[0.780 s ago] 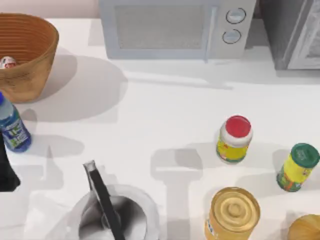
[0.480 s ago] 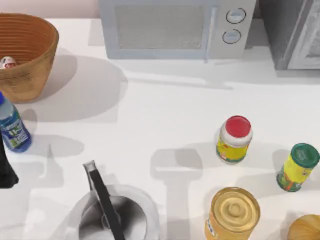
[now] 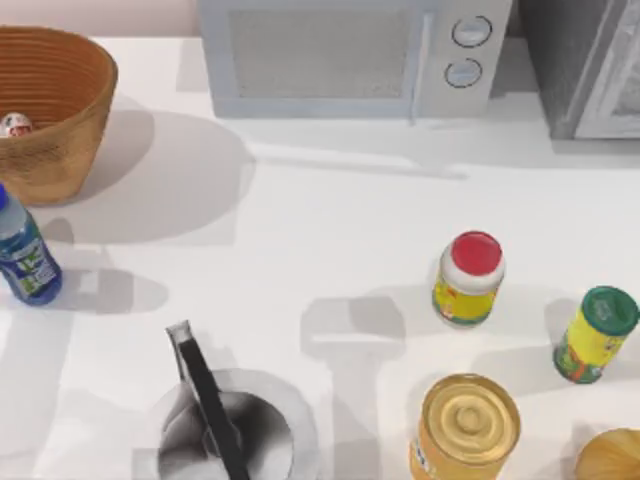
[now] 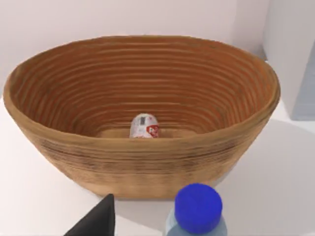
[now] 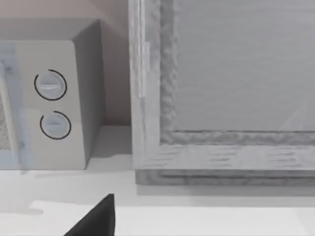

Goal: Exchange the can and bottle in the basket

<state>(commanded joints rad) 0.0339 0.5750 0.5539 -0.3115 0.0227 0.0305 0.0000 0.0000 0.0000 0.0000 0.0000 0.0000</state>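
Note:
The orange-brown wicker basket (image 3: 70, 130) stands at the table's back left corner. The small white and red can (image 3: 14, 125) lies inside it on the basket floor. In the left wrist view the can (image 4: 144, 126) rests on its side in the basket (image 4: 147, 167). The clear bottle (image 3: 27, 258) with a blue cap and blue label stands upright on the table just in front of the basket, at the left edge. Its blue cap (image 4: 197, 209) is close below the left wrist camera, beside a black piece of my left gripper (image 4: 96, 222). A black piece of my right gripper (image 5: 96, 219) faces the back right corner.
A microwave (image 3: 350, 55) and a grey cabinet (image 3: 590, 65) line the back. A red-capped yellow jar (image 3: 468, 278), a green-capped yellow bottle (image 3: 596, 335) and a gold-lidded tin (image 3: 467, 425) stand at the front right. A grey pot with a dark utensil (image 3: 225, 435) sits front centre-left.
The dark left arm at the top view's left edge, just in front of the bottle, has drawn back out of that view. The bottle, can and basket stay put.

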